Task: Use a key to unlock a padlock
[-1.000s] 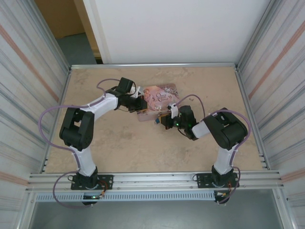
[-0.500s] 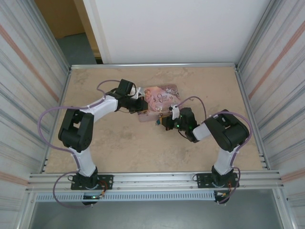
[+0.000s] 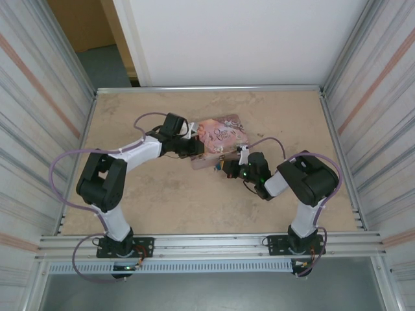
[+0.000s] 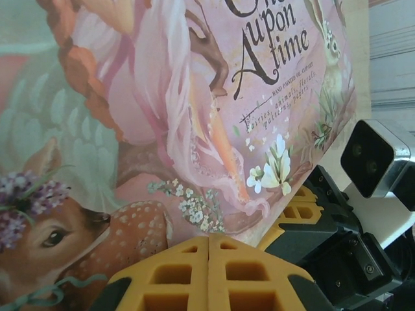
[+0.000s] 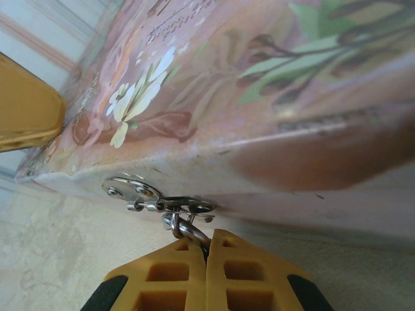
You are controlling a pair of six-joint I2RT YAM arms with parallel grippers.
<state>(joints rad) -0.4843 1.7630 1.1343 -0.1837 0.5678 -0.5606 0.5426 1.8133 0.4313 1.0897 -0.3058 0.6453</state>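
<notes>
1. Tabletop (image 3: 162,201): pale, mottled beige, walled by ribbed metal panels on both sides.
2. Tin (image 3: 220,133): pink, rectangular, lying flat near the middle of the tabletop. The lid carries a painted deer, flowers and the lettering "upon A time".
3. Hasp (image 5: 133,190): a small silvery plate and ring on the tin's near side wall, high up, just under the lid's edge.
4. Padlock (image 5: 185,227): hangs at the hasp. Its thin silvery shackle passes through the ring and runs down into the seam between the right jaws. The blue body is outside them.
5. Right gripper (image 5: 209,243): low at the tin's near side, its yellow jaws pinched together on the padlock's shackle.
6. Left gripper (image 4: 209,241): over the tin's lid at its left end, jaws pressed flat against each other. Nothing can be seen between them.
7. Right wrist camera (image 4: 376,159): a grey housing seen from the left wrist, just beyond the tin's corner, above the right gripper's black body.
</notes>
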